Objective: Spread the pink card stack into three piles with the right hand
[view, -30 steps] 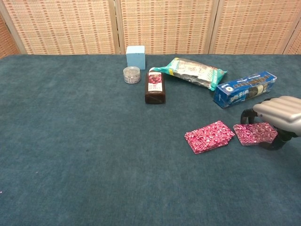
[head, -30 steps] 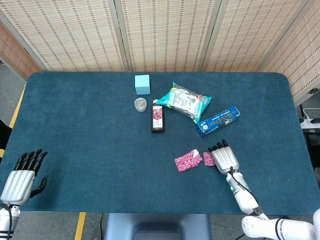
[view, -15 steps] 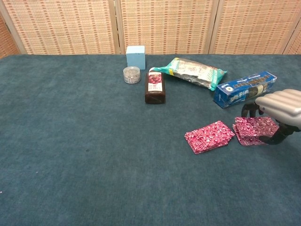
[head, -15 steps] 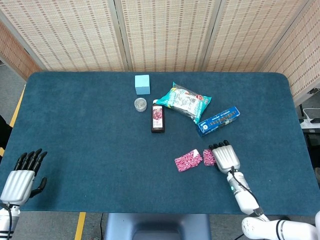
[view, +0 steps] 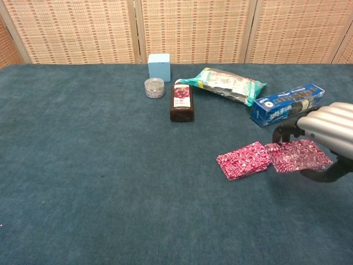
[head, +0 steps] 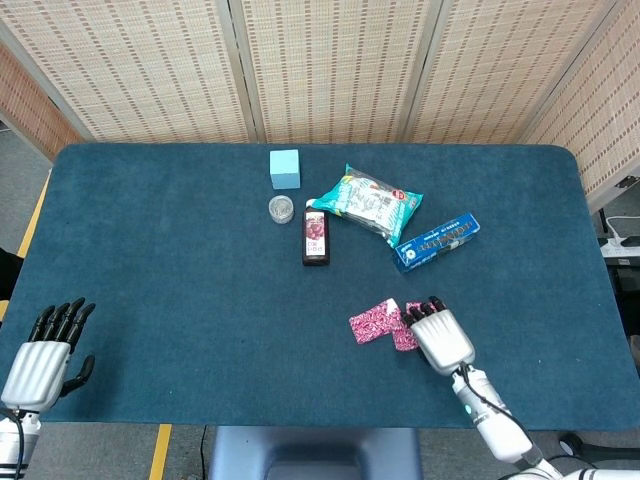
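Observation:
One pile of pink patterned cards lies flat on the blue table, right of centre and near the front. Just to its right, my right hand holds a second batch of pink cards, fingers over the top and thumb underneath. In the chest view this batch looks tilted, its left edge close to the lying pile. My left hand hangs at the front left corner with fingers apart and holds nothing; only the head view shows it.
Behind the cards stand a blue packet, a teal snack bag, a dark bottle lying flat, a small jar and a light blue box.
My right hand has taken up the right-hand batch of cards and carried it left, toward the lying pile. The left hand has not moved.

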You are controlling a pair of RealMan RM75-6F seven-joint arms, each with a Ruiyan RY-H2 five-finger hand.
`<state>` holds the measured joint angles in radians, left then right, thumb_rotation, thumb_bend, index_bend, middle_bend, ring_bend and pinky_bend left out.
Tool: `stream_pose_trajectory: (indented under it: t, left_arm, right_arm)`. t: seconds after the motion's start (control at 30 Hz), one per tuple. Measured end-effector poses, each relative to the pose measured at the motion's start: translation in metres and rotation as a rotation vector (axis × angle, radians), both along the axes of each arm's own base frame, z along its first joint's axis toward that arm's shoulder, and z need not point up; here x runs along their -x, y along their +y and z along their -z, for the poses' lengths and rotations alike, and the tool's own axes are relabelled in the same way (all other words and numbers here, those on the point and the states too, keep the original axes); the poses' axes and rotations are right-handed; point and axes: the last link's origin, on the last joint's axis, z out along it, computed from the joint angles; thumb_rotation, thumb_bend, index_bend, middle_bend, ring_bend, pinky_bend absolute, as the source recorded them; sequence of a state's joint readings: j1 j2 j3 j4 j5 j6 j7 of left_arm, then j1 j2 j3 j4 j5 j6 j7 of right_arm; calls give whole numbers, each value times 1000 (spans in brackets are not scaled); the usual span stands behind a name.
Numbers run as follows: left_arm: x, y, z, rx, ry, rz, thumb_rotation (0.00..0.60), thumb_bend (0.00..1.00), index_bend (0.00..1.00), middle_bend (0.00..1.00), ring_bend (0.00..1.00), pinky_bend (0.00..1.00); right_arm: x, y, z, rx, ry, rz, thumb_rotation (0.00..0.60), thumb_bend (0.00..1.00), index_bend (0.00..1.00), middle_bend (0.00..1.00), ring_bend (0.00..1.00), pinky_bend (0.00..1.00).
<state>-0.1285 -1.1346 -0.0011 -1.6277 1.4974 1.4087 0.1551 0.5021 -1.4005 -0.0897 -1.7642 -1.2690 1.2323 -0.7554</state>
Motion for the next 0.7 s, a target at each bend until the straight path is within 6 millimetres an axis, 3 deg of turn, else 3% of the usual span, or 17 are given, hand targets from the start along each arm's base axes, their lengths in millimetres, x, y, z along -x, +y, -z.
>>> stream_pose_trajectory:
  t: [0.13, 0.33, 0.43, 0.5, 0.57, 0.7]
  left_arm:
    - [0, -1, -1, -3, -4, 0, 600, 435, 0, 0, 0, 49]
    - [0, -2, -3, -3, -10, 3, 600, 435, 0, 0, 0, 49]
    - [0, -1, -2, 1, -9, 2, 600, 435, 0, 0, 0, 49]
    - [1, -1, -2, 2, -7, 0, 600, 435, 0, 0, 0, 49]
    - [3, -1, -3, 1, -7, -1, 600, 435, 0, 0, 0, 49]
    - [3, -1, -3, 1, -6, -1, 600, 434, 0, 0, 0, 50]
  right_arm:
    - [-1, 22, 12, -57, 40, -72, 600, 269, 650, 457, 294, 213]
    - [5, 30, 30, -77, 69, -98, 600, 270, 602, 457, 294, 213]
    - [9, 32, 34, -95, 85, -94, 600, 269, 394, 371, 256, 204]
    - [11, 32, 36, -110, 97, -87, 600, 269, 174, 221, 175, 170]
    - [14, 32, 37, -128, 111, -80, 600, 269, 46, 130, 118, 142]
    - [15, 32, 35, -147, 119, -72, 600, 269, 0, 51, 71, 121]
